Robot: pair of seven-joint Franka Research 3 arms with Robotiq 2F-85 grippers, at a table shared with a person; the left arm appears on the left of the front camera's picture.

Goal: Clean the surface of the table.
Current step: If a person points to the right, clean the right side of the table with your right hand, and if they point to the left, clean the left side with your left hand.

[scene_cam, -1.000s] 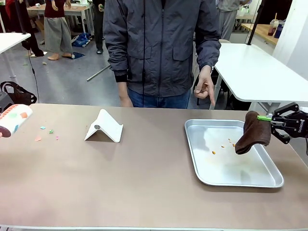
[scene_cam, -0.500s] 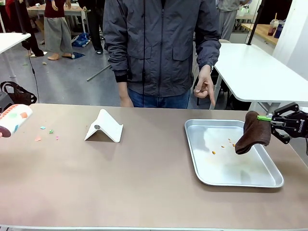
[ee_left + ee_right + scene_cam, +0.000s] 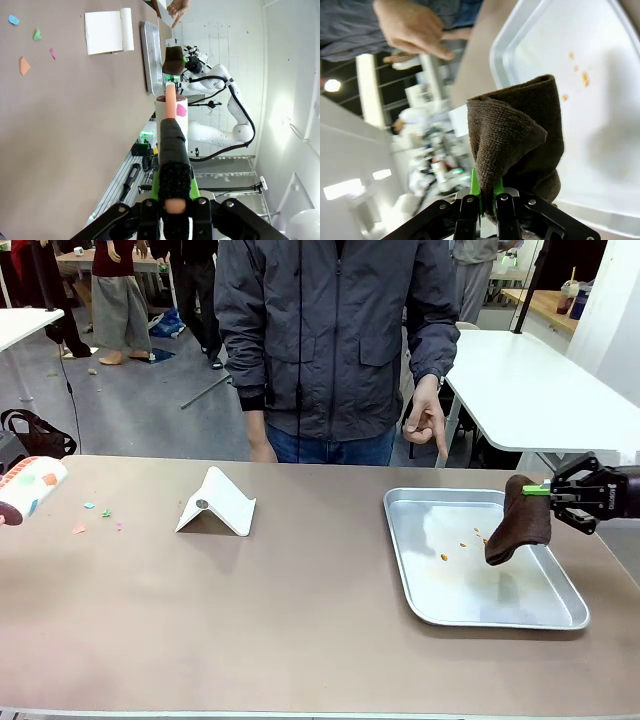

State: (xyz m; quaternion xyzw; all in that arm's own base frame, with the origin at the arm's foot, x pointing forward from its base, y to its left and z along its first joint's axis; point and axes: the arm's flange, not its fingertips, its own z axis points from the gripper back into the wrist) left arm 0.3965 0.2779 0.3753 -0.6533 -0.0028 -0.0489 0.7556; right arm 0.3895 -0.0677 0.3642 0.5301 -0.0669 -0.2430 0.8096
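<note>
The brownish-tan table [image 3: 300,620] carries a few coloured paper scraps [image 3: 92,516] near its left end; the left wrist view also catches these scraps [image 3: 22,65]. At the right, my right gripper [image 3: 548,490] is shut on a dark brown cloth [image 3: 515,522] that hangs over the right part of a silver tray [image 3: 415,580]. In the right wrist view the green pads [image 3: 475,186] pinch the cloth [image 3: 520,145] above the tray [image 3: 605,115]. My left gripper [image 3: 171,127] is shut on the pink handle of a white lint roller [image 3: 171,107], seen at the table's left edge [image 3: 28,488].
A white folded card stand [image 3: 215,502] sits left of centre. Small orange crumbs [image 3: 462,545] lie in the tray. A person in a grey jacket stands at the far edge, one hand [image 3: 428,425] pointing down toward the tray. White tables stand behind.
My right gripper has shifted slightly left and down with the cloth, bringing it a little lower over the tray. The roller and the person have not moved.
</note>
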